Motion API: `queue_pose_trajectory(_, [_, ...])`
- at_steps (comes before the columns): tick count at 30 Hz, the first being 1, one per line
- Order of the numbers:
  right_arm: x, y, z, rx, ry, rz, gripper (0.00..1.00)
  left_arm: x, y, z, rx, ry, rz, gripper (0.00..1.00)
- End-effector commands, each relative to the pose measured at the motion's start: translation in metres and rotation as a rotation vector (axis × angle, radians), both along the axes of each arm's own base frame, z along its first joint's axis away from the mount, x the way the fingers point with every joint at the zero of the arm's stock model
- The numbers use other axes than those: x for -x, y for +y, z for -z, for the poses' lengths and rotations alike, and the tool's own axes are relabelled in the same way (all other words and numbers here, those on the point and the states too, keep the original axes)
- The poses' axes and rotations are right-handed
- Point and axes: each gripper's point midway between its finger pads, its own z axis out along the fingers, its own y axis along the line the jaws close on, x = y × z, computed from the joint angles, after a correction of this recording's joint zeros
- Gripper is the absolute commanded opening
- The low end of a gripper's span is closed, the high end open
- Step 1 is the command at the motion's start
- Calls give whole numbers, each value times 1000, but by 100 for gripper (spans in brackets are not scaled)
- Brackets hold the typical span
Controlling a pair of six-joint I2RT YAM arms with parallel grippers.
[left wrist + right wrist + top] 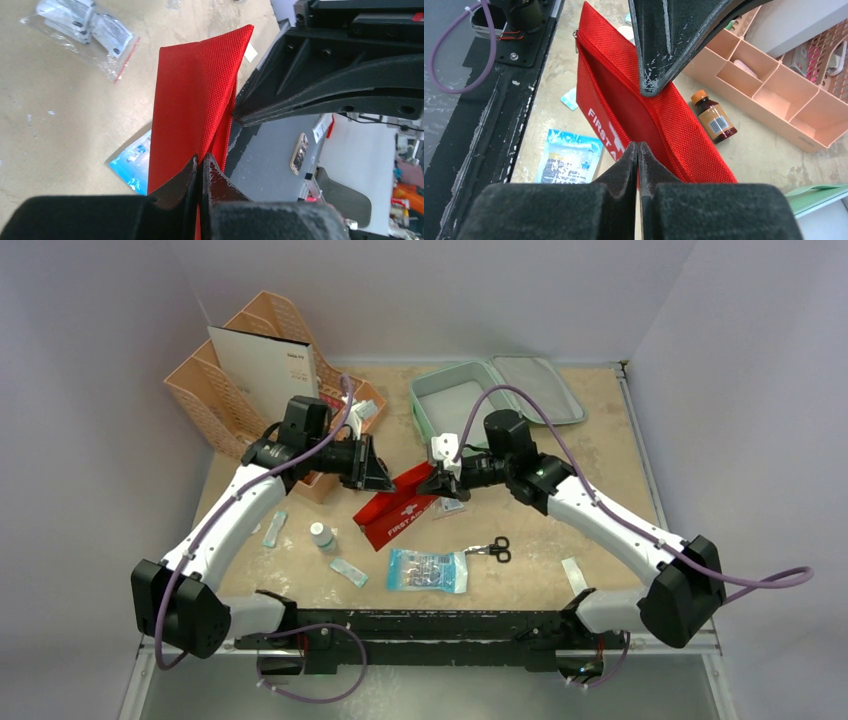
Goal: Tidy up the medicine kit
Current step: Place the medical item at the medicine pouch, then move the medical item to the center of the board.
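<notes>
The mint-green medicine kit lies open at the back of the table, its grey-lined lid flat to the right; a corner shows in the right wrist view. The red "FIRST AID KIT" pouch is held up between both grippers with its zip mouth open. My left gripper is shut on one lip of the pouch, seen in the left wrist view. My right gripper is shut on the other lip, seen in the right wrist view.
The peach desk organizer stands at the back left, its low tray beside a brown bottle. On the table lie a blue packet, scissors, a white bottle and small sachets.
</notes>
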Motion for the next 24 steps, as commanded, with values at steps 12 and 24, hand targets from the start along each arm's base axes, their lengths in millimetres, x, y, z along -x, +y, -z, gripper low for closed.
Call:
queue_pose_trajectory(12, [-52, -36, -45, -164, 467, 764, 21, -53, 34, 5, -221, -234, -254, 0])
queue_pose_trajectory(24, [-39, -194, 77, -97, 838, 1916, 22, -50, 65, -14, -303, -368, -384, 0])
